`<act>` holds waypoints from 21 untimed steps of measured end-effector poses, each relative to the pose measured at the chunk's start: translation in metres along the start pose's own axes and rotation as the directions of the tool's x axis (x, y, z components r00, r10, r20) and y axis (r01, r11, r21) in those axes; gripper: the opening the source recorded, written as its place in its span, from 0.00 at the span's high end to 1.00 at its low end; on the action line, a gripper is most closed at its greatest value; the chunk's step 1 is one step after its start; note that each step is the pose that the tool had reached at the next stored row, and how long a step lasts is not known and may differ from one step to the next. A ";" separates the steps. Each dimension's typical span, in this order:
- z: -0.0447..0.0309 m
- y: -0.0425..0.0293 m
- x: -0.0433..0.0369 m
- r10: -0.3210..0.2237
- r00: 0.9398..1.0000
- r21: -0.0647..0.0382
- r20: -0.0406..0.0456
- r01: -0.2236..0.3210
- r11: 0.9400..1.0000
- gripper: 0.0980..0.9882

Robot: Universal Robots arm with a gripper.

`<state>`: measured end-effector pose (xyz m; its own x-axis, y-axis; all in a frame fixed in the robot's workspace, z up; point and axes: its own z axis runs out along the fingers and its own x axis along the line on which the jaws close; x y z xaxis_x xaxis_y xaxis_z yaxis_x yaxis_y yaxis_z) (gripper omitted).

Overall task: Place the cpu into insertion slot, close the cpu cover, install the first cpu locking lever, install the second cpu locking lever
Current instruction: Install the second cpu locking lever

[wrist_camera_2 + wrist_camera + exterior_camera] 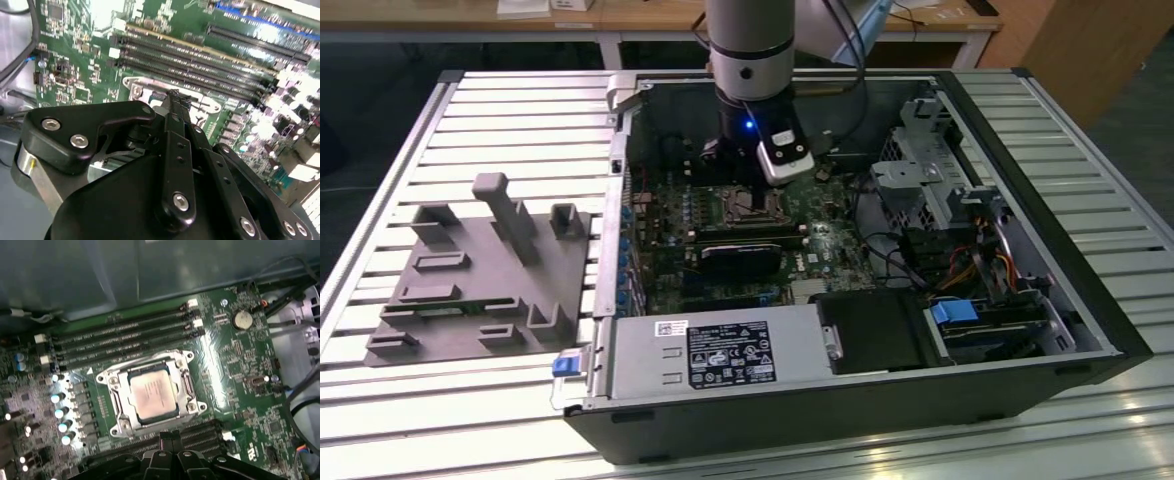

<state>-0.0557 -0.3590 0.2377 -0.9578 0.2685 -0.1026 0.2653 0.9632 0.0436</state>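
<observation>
step in hand: the cpu already lies flat in the insertion slot, silver top up; the placing looks done, and the work seems to stand at the cover and the levers.
cpu cover: in the first wrist view a silver frame lies around the chip, its window showing the chip's top; it appears down over the socket, though whether it is fully seated i cannot tell.
locking levers: too fine to make out, so latched or free is not clear.
gripper: the gripper hangs just above the socket edge in the second wrist view, fingers drawn together into one narrow tip, holding nothing.
place: the socket sits mid-board in the open computer case, which rests on the slatted desk toward its far edge.
what the next move calls for: a judgement only: a small, exact push with the closed tip, low to the green board, clear of the long memory slots nearby.
</observation>
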 end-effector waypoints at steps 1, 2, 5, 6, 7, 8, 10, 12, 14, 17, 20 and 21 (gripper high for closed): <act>0.0000 -0.0018 -0.0005 0.000 1.000 0.000 0.000 0.000 1.000 1.00; 0.0000 -0.0029 -0.0008 0.000 1.000 0.000 0.000 0.000 1.000 1.00; 0.0000 -0.0043 -0.0011 0.000 1.000 0.000 0.000 0.000 1.000 1.00; 0.0002 -0.0048 -0.0013 0.000 1.000 0.000 0.000 0.000 1.000 1.00; 0.0004 -0.0058 -0.0015 0.000 1.000 0.000 0.000 0.000 1.000 1.00; 0.0010 -0.0068 -0.0015 0.000 1.000 0.000 0.000 0.000 1.000 1.00; 0.0023 -0.0086 -0.0003 0.000 1.000 -0.003 -0.001 0.000 1.000 1.00; 0.0034 -0.0102 0.0022 -0.001 1.000 -0.009 -0.002 0.001 1.000 1.00; 0.0046 -0.0116 0.0037 -0.001 1.000 -0.018 -0.005 0.001 1.000 1.00; 0.0068 -0.0133 0.0049 -0.002 1.000 -0.037 -0.010 0.002 0.999 1.00; 0.0091 -0.0157 0.0061 -0.003 1.000 -0.058 -0.016 0.002 0.998 1.00; 0.0098 -0.0166 0.0063 -0.003 1.000 -0.066 -0.018 0.002 0.998 1.00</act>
<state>-0.0651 -0.3732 0.2266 -0.9604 0.2653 -0.0846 0.2558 0.9606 0.1090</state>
